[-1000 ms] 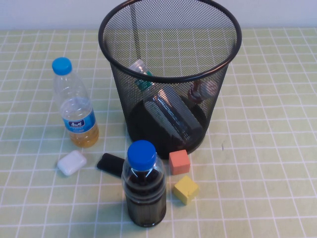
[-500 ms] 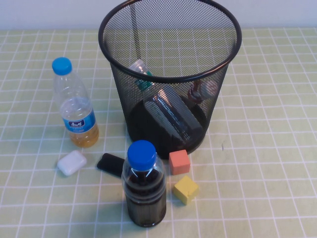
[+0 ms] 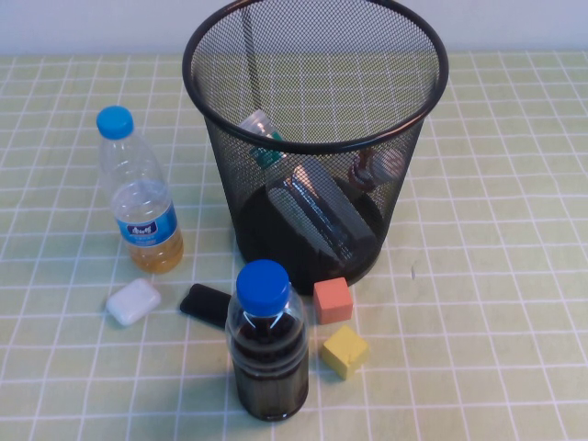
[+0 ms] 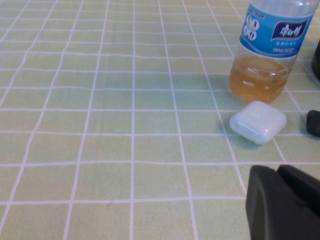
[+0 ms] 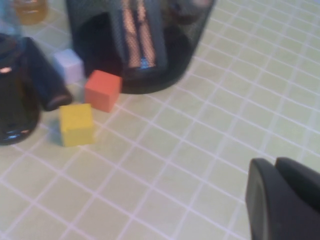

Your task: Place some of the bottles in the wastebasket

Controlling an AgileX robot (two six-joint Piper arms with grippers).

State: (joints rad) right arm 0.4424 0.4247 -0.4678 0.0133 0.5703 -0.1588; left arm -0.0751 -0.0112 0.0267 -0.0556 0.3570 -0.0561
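The black wire-mesh wastebasket [image 3: 317,145] stands at the table's middle back; its base also shows in the right wrist view [image 5: 100,45]. Inside it lie two clear bottles: one with a white-and-green label [image 3: 262,138] against the left wall, and a small rounded one with a brown neck band [image 3: 372,170] at the right. Neither gripper shows in the high view. My left gripper [image 4: 277,172] is shut and empty, low over the table near the tall blue-capped bottle. My right gripper [image 5: 275,167] is shut and empty over bare cloth to the right of the wastebasket.
A tall blue-capped bottle [image 3: 138,197] with amber liquid stands left of the wastebasket. A dark blue-capped bottle [image 3: 266,344] stands in front. Around them lie a white case [image 3: 133,301], a small black object [image 3: 207,303], an orange cube [image 3: 333,300] and a yellow cube [image 3: 344,351].
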